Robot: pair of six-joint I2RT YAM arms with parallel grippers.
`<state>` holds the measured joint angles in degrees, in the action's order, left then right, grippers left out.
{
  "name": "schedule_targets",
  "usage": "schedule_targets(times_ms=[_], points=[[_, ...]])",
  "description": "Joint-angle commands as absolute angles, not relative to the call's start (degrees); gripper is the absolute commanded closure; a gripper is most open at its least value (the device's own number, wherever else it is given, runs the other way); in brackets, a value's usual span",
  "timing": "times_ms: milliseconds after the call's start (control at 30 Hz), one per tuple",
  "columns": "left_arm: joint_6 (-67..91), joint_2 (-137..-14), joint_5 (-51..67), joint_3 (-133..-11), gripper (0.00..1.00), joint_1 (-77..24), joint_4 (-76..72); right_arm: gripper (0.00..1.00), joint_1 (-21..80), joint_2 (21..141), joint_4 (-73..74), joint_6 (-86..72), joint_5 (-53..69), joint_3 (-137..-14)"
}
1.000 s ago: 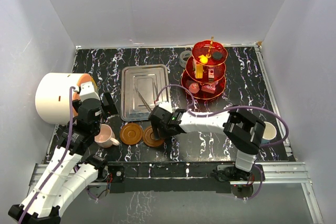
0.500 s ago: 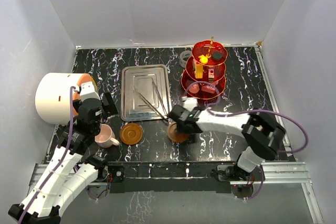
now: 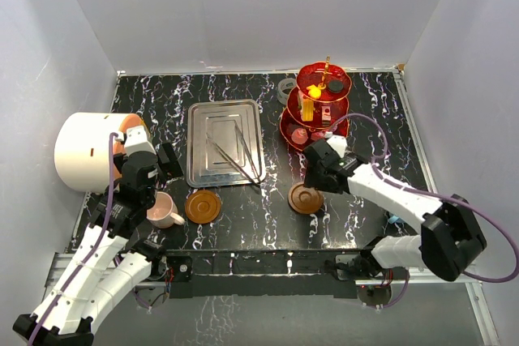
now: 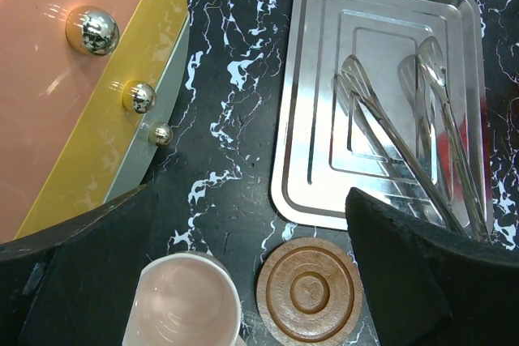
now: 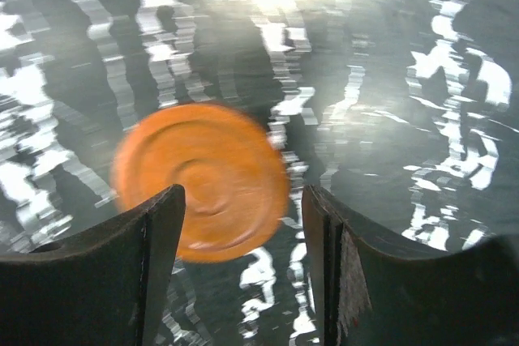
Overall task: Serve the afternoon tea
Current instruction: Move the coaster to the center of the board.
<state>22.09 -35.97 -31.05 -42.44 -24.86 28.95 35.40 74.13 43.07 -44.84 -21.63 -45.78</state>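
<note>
One saucer (image 3: 306,198) lies near the stand (image 3: 318,113), below your right gripper (image 3: 312,179), which is spread and empty. The second saucer (image 3: 203,206) sits beside the pink cup (image 3: 162,210) under your wide left gripper (image 3: 168,163). No cup is seated yet.

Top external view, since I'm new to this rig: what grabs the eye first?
The red three-tier stand, holding small sweets, glows at the back right. A big white drum with an orange face fills the left edge, and a silver tray with tongs lies between them.

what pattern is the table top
The table top is black with white marble veining, clearest in the left wrist view.
</note>
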Motion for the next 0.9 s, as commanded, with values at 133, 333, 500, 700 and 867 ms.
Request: schedule_targets(times_ms=[133,333,500,700,867], points=[[22.1,-35.4,-33.1,-43.1,0.01,-24.9,29.2,0.41,55.1,76.6,30.8,-45.4,-13.6,-58.0],[24.2,-33.4,-37.6,-43.4,0.01,-24.9,30.7,0.39,68.0,93.1,26.3,-48.4,-17.0,-68.9],[26.3,-31.1,-41.0,-43.5,0.01,-24.9,31.9,0.39,71.6,105.7,26.1,-51.1,-18.0,-76.6],[27.7,-28.8,-43.7,-43.7,0.01,-24.9,32.9,0.37,72.9,115.0,31.3,-51.2,-21.4,-86.1],[27.6,-28.5,-43.7,-43.6,0.01,-24.9,32.9,0.36,72.9,116.6,32.6,-49.6,-23.0,-90.2]])
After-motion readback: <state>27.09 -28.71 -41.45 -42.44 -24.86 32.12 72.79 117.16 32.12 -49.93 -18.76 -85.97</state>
